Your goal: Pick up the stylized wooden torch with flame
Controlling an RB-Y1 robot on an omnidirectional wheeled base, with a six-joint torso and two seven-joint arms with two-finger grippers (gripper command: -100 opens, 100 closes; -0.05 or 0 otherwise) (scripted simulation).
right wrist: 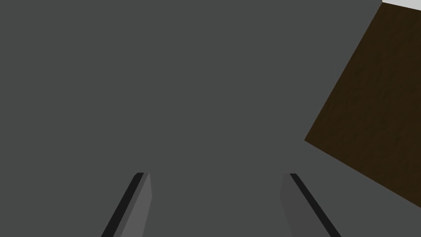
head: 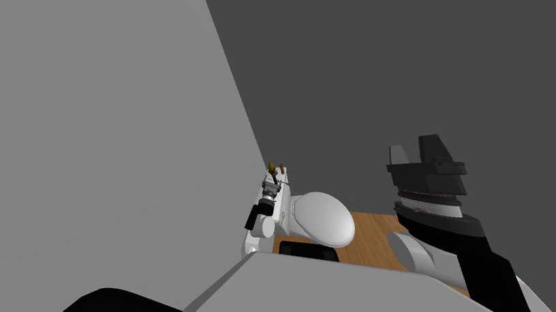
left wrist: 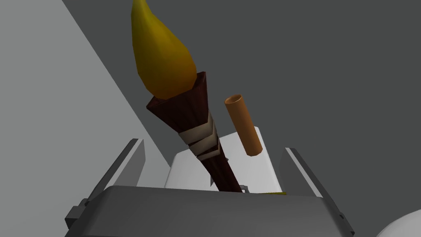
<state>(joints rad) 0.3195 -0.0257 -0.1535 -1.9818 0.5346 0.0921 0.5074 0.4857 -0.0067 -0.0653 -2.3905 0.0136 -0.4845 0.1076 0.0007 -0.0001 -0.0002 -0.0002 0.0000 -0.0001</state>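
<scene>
Item under inspection: the torch (left wrist: 193, 119), a tapered shaft of dark reddish-brown wood with a visible grain. It flares to a square-mouthed cup and is bound below that by pale beige crossed wrappings. A smooth, teardrop-shaped amber-yellow flame (left wrist: 164, 61) rises from the cup to a point. The torch stands tilted between the two blade-like fingers of the left gripper (left wrist: 213, 144). Its lower end is hidden behind the gripper's grey body.

Jaws, left: spread wide, one finger well out to either side of the shaft, neither touching it; nothing is gripped.

Just beside the torch is a plain, smooth orange tube (left wrist: 243, 125) with an open end, leaning the same way and apart from the shaft. Behind both is a white block with rounded corners (left wrist: 250, 168). In the head view this group sits small at a corner where a light grey wall meets a dark grey one.

Jaws, right gripper (right wrist: 216, 177): parted, holding nothing, raised at the robot's right.
</scene>
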